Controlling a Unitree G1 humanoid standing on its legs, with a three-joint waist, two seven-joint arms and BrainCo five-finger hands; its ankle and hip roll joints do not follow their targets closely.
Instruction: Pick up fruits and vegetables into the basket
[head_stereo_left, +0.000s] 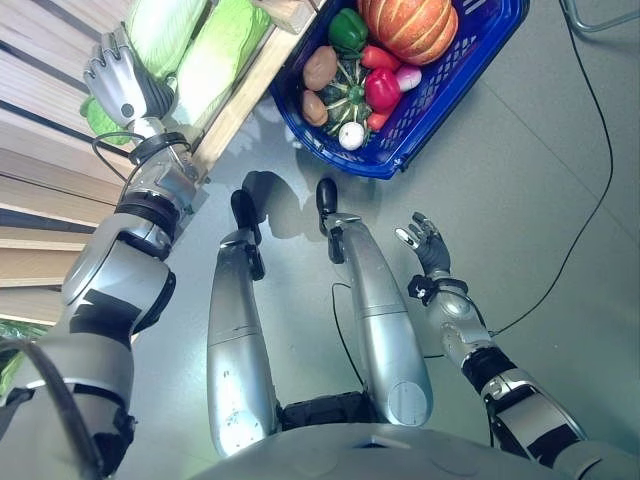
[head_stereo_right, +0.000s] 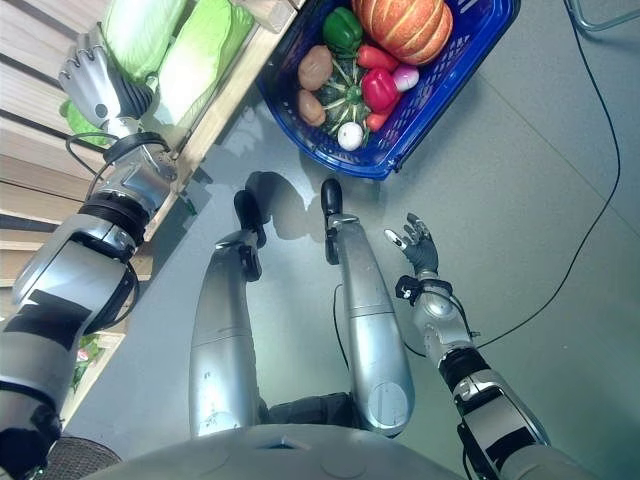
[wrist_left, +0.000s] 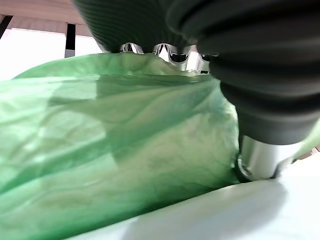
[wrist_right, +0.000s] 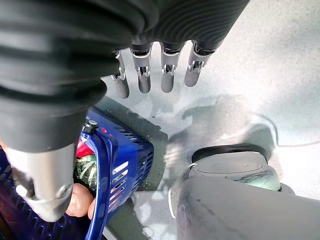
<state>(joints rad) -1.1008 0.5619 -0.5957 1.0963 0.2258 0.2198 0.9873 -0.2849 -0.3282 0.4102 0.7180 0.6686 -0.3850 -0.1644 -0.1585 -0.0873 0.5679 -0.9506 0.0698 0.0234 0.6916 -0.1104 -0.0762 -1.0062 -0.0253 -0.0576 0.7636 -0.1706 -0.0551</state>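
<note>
Two pale green cabbages (head_stereo_left: 200, 45) lie side by side on the wooden shelf (head_stereo_left: 245, 95) in the upper left of the frame, and the left hand (head_stereo_left: 115, 80) rests against the nearer one. In the left wrist view the leaves fill the space under the palm and the fingertips are hidden over the far side, so I cannot tell how far the fingers have closed. To do this pick well, the hand probably needs a wide wrap around the middle of the head before lifting, since loose outer leaves could slip or tear.

At upper centre the blue basket (head_stereo_left: 430, 110) sits on the floor, holding a pumpkin (head_stereo_left: 408, 25), a green pepper (head_stereo_left: 347, 30), a red pepper (head_stereo_left: 381, 88), a striped squash (head_stereo_left: 345, 100), potatoes (head_stereo_left: 320, 68) and a small white bulb (head_stereo_left: 351, 135). The right hand (head_stereo_left: 425, 240) hangs at lower right with relaxed, straight fingers, holding nothing
</note>
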